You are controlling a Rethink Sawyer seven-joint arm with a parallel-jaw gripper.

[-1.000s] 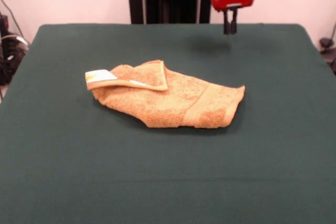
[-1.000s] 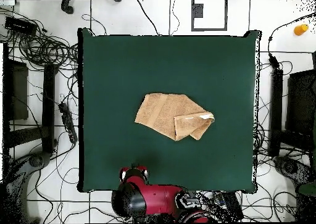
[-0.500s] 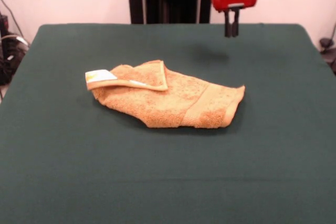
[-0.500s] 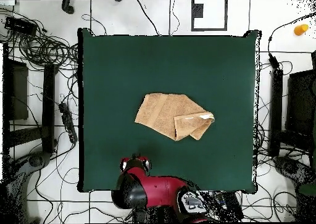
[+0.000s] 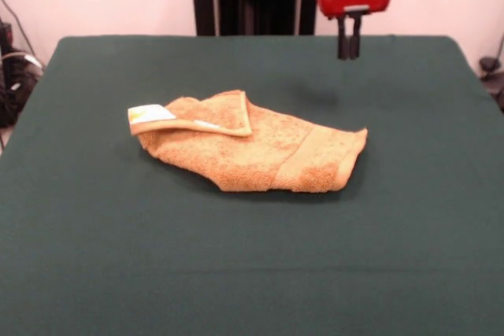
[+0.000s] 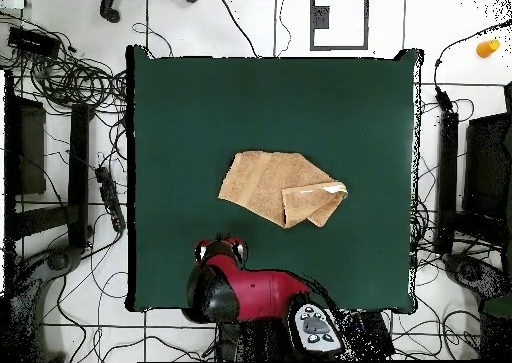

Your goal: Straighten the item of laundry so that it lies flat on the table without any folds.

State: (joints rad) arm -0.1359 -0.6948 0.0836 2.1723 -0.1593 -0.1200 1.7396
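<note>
Pincer (image 5: 347,51) clenched on nothing, hanging high beyond the towel (image 5: 250,145), well apart. Towel's labelled corner lies folded over; likely the pickup target.

Orange-tan towel (image 5: 252,147) (image 6: 283,187), folded, mid-table (image 5: 252,273) (image 6: 270,99)

i work in a robotics lab: my green tabletop (image 6: 270,99) stands alone on a pale tiled floor (image 6: 240,24), tangled black cables (image 6: 65,74) run along the left of the overhead frame, dark equipment racks (image 6: 490,169) at right.
</note>
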